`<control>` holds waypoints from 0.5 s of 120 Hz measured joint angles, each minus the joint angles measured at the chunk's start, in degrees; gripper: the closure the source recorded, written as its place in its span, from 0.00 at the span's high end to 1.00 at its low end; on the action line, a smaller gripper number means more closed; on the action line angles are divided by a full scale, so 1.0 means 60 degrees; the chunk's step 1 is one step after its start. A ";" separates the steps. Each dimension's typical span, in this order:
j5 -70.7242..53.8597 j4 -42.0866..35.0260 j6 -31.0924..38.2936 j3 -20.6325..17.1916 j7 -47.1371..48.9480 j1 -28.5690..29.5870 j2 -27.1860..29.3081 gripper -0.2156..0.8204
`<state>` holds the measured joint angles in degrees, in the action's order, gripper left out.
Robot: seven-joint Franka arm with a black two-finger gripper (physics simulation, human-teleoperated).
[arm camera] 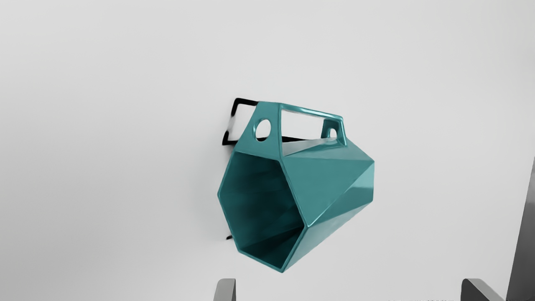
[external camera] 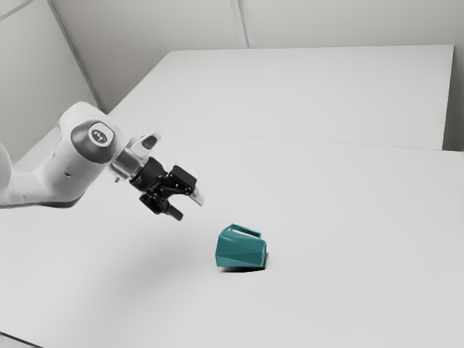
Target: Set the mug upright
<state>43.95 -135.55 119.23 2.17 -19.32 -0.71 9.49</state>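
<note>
Presently, exterior view: one faceted teal mug (external camera: pixel 241 251), lying on its side on a white counter (external camera: pixel 348 232), handle (external camera: pixel 246 231) uppermost; black jaws on a white arm (external camera: pixel 76 163), above the counter and apart from the mug, toward the exterior view's left. Wrist view: same mug, hollow mouth facing the jaws, beyond their tips; jaws spread wide, holding nothing.
</note>
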 joint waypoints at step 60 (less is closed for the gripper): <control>0.4377 -0.2037 0.0772 0.0107 -0.4416 0.0001 -0.0287 0.77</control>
<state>70.21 -147.77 123.86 2.81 -45.82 -0.70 7.77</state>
